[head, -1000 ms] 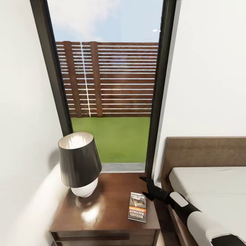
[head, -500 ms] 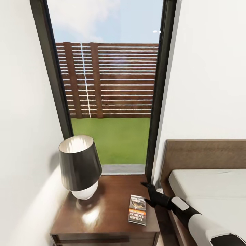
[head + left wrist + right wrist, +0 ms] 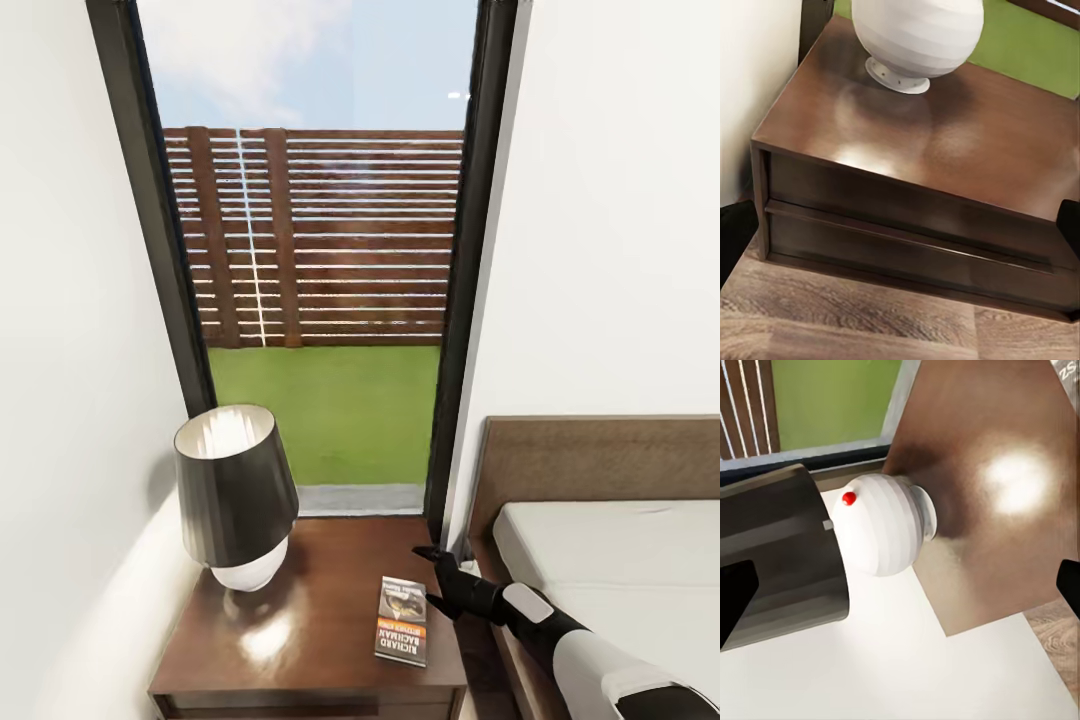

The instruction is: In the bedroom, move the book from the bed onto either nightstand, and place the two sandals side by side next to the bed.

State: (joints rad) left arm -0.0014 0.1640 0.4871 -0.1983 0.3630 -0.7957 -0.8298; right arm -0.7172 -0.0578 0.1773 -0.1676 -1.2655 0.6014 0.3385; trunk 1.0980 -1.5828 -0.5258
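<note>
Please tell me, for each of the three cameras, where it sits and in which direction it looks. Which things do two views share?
Head view: high, looking down at the nightstand, book, lamp and bed; the right gripper shows.
Left wrist view: low, facing the nightstand's drawer front; dark finger edges show.
Right wrist view: above the nightstand, looking sideways at the lamp; dark fingertips show.
Shared: lamp and nightstand.

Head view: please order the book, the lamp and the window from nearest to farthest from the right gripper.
From the right gripper, open above the nightstand's edge beside the bed:
1. The book, lying flat on the nightstand just beside the fingertips.
2. The lamp, standing across the nightstand, by the wall.
3. The window, behind the nightstand; its frame comes close, but the glass and garden lie beyond.
</note>
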